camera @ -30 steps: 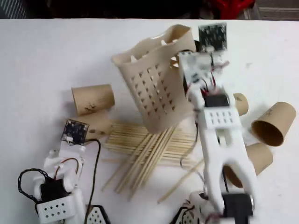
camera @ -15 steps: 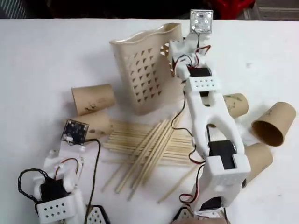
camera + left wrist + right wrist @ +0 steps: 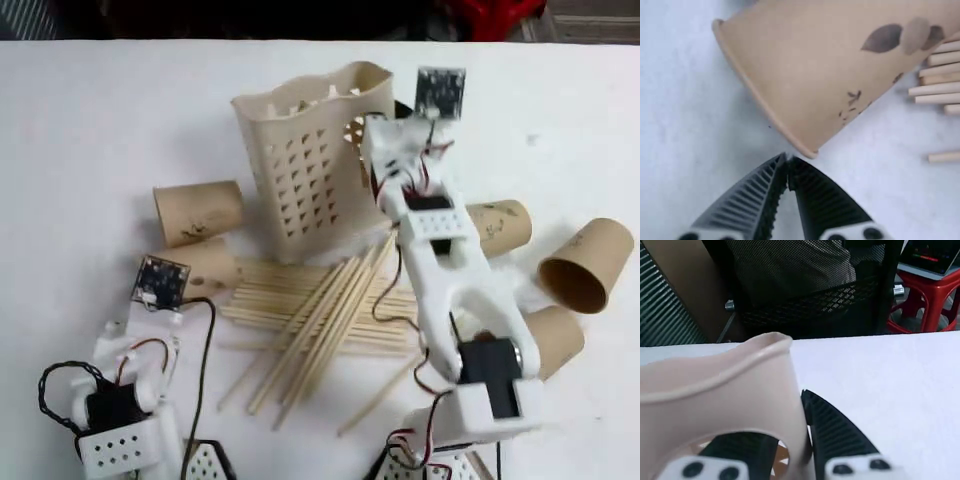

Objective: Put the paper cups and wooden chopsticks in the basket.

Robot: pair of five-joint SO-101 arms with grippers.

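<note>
- Basket (image 3: 305,170): tilted near the middle of the tabletop (image 3: 90,120), open end leaning toward the far side. Its lower edge meets the far ends of the chopstick pile.
- Right claw (image 3: 792,412): narrow, clamped on the basket wall at the handle opening below the rim. One finger lies outside the wall. The other is inside, seen through the opening.
- Left claw (image 3: 788,167): closed, fingertips together, nothing between them. It sits low over the tabletop, just beside the rim of the near cup. Contact cannot be confirmed.
- Near cup (image 3: 810,70): on its side, mouth rim toward the left claw, its base end beside the chopstick ends.
- Second cup (image 3: 198,212): on its side, just beyond the near cup, left of the basket and apart from it.
- Third cup (image 3: 505,222): on its side to the right of the basket, partly hidden by the right arm.
- Fourth cup (image 3: 585,262): on its side, farthest right, well apart from the basket.
- Fifth cup (image 3: 552,340): on its side beside the right arm's lower part, partly hidden by it.
- Wooden chopsticks (image 3: 320,310): a loose crossed pile flat on the tabletop, in front of the basket and between the two arms. Some lie crosswise in a row, and others fan diagonally over them.
</note>
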